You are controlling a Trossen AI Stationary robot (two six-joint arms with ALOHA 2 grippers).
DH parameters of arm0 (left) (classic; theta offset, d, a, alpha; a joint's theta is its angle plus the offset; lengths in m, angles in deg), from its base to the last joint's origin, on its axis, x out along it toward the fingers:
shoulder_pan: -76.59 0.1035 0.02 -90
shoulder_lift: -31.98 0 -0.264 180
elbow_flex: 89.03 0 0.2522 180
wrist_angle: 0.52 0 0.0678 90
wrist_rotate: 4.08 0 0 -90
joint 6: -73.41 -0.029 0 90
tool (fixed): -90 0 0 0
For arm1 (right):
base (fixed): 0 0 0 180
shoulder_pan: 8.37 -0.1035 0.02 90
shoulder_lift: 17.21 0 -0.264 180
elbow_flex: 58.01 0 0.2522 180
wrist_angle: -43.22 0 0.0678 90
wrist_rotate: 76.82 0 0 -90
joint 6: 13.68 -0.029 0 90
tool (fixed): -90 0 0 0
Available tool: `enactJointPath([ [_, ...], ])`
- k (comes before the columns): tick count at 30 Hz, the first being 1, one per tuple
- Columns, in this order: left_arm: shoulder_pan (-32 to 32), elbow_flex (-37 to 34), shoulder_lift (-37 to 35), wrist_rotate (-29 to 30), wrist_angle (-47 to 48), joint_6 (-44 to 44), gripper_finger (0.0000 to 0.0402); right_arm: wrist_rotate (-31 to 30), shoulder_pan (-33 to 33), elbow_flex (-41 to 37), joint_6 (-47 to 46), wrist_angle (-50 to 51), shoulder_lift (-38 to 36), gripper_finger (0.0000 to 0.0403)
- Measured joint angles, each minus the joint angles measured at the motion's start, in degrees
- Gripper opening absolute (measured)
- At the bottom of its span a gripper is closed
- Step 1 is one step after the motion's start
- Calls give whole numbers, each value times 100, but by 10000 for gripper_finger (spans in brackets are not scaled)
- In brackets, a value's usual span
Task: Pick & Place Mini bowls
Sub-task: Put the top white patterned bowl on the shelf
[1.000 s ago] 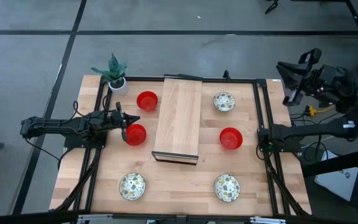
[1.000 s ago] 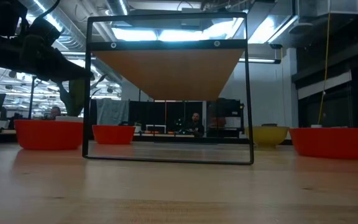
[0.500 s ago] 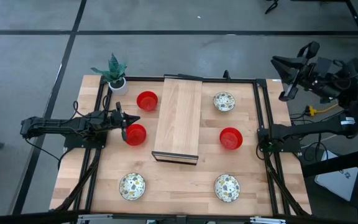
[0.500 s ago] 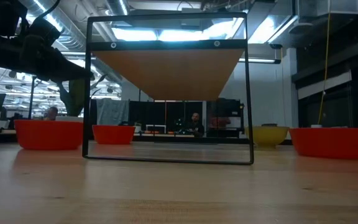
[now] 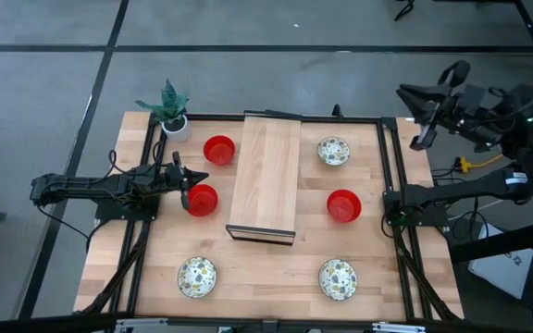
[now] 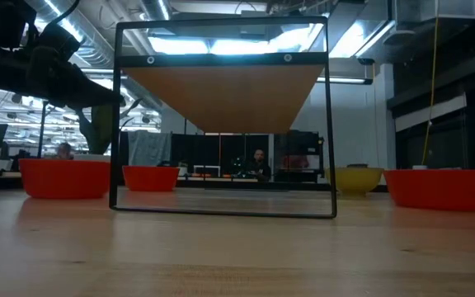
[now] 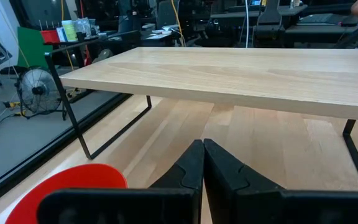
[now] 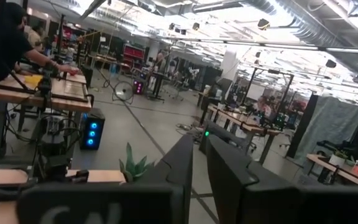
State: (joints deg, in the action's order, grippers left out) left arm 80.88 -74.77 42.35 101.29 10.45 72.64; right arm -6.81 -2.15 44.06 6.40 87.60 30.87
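Bowls sit spread around the raised wooden shelf (image 5: 265, 176), and the nearest red bowl (image 5: 202, 199) lies just beside the left gripper (image 5: 184, 186), whose jaws are pressed shut on nothing. It should open wide first, then straddle the rim squarely (glossy sides may slip). The right gripper (image 5: 424, 118), slightly parted and empty, hangs off the table.

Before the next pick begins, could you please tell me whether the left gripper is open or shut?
Shut. In the left wrist view the left gripper has its two dark fingers pressed together with nothing between them, beside a red mini bowl.
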Motion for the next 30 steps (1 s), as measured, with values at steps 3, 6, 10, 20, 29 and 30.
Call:
enactJointPath([
  [3, -1, 0, 0, 0, 0, 0, 4, -169, -2, 0, -7, 83, 28, 49],
  [6, -1, 0, 0, 0, -1, 2, 4, -937, -2, 0, -70, 218, 78, 49],
  [10, 0, 0, 0, 0, 1, -1, 4, -2099, 0, 0, -115, 385, 201, 49],
  [20, -1, 0, 2, 0, 1, 0, 4, -4326, 0, 0, 512, 270, 654, 49],
  [29, 0, 0, 2, 0, 0, 0, 4, -4655, -2, -4, 951, -104, 930, 49],
  [30, 0, 0, 0, 0, 1, -1, 4, -4663, 0, -4, 1007, -151, 957, 49],
])
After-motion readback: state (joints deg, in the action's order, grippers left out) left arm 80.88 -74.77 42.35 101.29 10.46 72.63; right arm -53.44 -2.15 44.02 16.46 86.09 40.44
